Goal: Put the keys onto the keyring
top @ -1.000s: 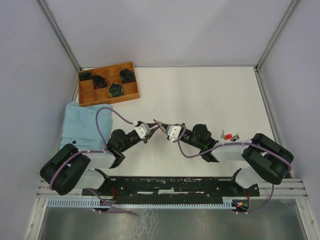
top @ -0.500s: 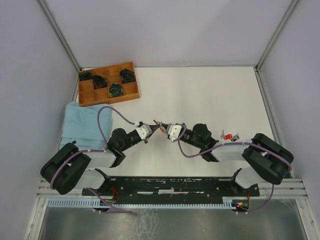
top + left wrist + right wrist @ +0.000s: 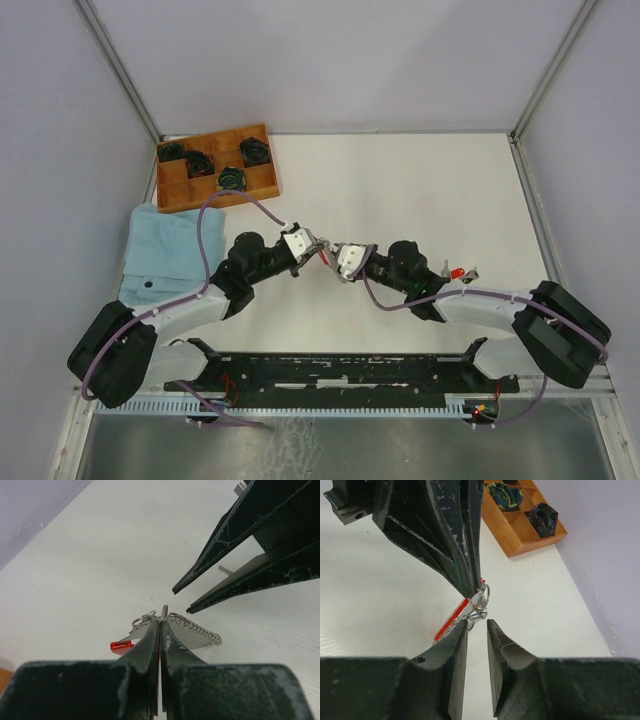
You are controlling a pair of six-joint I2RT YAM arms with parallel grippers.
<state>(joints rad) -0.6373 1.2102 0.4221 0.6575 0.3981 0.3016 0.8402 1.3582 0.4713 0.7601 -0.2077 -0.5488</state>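
Observation:
My left gripper (image 3: 315,243) is shut on the keyring (image 3: 321,246) and holds it well above the table. In the left wrist view (image 3: 160,623) the metal ring (image 3: 164,612) sticks out past the tips, with the silver chain (image 3: 201,629) to the right and the red strap (image 3: 121,645) to the left. My right gripper (image 3: 332,251) is open and empty, its tips (image 3: 476,624) just short of the ring (image 3: 483,594) and red strap (image 3: 451,620). A key with a red head (image 3: 456,273) lies by the right forearm. No other keys show.
A wooden tray (image 3: 262,183) with dark round coils stands at the back left, also seen in the right wrist view (image 3: 517,544). A light blue cloth (image 3: 160,250) lies at the left edge. Grey walls enclose the white table (image 3: 420,190).
Both grippers have moved a little away from the bases, still tip to tip. The left arm has stretched out, now holding the keyring, just taken from the right gripper.

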